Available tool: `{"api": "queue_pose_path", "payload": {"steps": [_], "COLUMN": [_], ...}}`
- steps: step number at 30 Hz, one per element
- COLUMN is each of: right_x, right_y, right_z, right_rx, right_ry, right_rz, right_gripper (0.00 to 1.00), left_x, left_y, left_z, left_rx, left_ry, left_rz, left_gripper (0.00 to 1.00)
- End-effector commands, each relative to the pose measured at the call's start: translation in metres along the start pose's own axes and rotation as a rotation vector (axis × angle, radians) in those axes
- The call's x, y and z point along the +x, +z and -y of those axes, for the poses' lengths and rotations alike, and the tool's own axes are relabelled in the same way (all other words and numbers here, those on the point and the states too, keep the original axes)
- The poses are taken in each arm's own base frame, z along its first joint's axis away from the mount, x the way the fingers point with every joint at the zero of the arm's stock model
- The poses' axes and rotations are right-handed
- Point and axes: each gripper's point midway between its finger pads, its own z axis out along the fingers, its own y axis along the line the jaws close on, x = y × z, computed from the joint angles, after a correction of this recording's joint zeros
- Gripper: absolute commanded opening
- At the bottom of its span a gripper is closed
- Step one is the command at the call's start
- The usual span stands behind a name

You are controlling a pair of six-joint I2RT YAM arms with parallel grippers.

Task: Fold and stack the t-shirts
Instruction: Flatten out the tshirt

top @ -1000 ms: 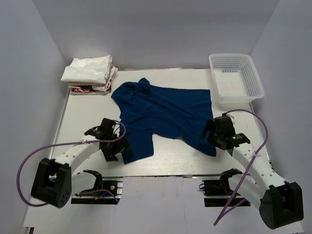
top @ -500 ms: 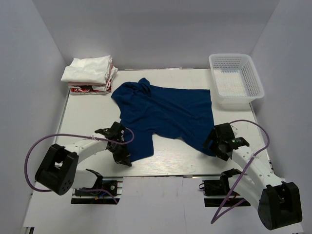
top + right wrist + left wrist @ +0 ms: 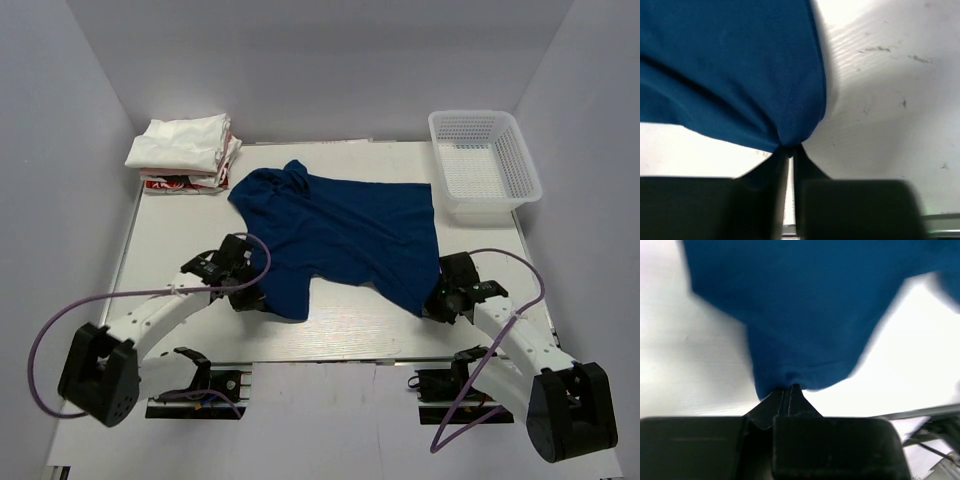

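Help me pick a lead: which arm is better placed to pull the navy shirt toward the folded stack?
Left, probably: the left hand pinches the navy shirt on the side of the folded stack; the right hand pinches its opposite corner.

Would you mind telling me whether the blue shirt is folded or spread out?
Spread out: the blue shirt lies open on the table, left gripper and right gripper pinching its near corners.

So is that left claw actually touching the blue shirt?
Touching. The left wrist view shows the left gripper pinched shut on the edge of the navy shirt.
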Motion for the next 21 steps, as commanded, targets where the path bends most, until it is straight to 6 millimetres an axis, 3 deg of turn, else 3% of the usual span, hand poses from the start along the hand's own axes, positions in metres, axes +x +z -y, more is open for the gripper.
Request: {"api": "queue_pose_path", "payload": {"steps": [1,3,5,6,7,9,10,12,13,14,17,19,20,21], "right_x": [-0.010,-0.043,-0.072,-0.099,-0.110,-0.128,-0.147,-0.163,-0.172,-0.177,-0.195,-0.197,-0.202,-0.203], "right_y": [-0.005,-0.027,-0.052,-0.081,-0.093,-0.117,-0.144,-0.177,-0.202,-0.212,-0.282,-0.305,-0.335,-0.347], "right_z": [-0.015,-0.031,-0.045,-0.063,-0.067,-0.074,-0.089,-0.100,-0.104,-0.106,-0.115,-0.109,-0.106,-0.104], "right_rx": [-0.059,-0.091,-0.114,-0.162,-0.176,-0.205,-0.268,-0.314,-0.350,-0.361,-0.458,-0.461,-0.472,-0.471], "right_ry": [-0.006,-0.026,-0.042,-0.039,-0.036,-0.041,-0.029,-0.025,-0.008,-0.001,0.028,0.035,0.048,0.040], "right_rz": [0.027,0.151,0.257,0.355,0.406,0.500,0.583,0.667,0.726,0.751,0.906,0.954,1.013,1.039], "right_gripper": [0.00,0.00,0.00,0.00,0.00,0.00,0.00,0.00,0.00,0.00,0.00,0.00,0.00,0.00], "left_x": [-0.044,-0.068,-0.096,-0.107,-0.116,-0.141,-0.150,-0.163,-0.171,-0.177,-0.186,-0.186,-0.186,-0.185], "left_y": [-0.040,-0.067,-0.110,-0.127,-0.142,-0.192,-0.221,-0.253,-0.282,-0.298,-0.355,-0.397,-0.410,-0.424], "left_z": [0.033,0.051,0.070,0.077,0.081,0.096,0.106,0.112,0.119,0.114,0.118,0.123,0.122,0.122], "left_rx": [0.119,0.175,0.246,0.270,0.279,0.335,0.373,0.397,0.425,0.405,0.443,0.507,0.515,0.519], "left_ry": [0.039,0.048,0.055,0.057,0.060,0.048,0.060,0.051,0.052,0.022,0.016,0.024,0.044,0.064], "left_rz": [0.213,0.325,0.479,0.541,0.593,0.740,0.805,0.892,0.950,0.999,1.117,1.207,1.232,1.264], "left_gripper": [0.00,0.00,0.00,0.00,0.00,0.00,0.00,0.00,0.00,0.00,0.00,0.00,0.00,0.00]}}
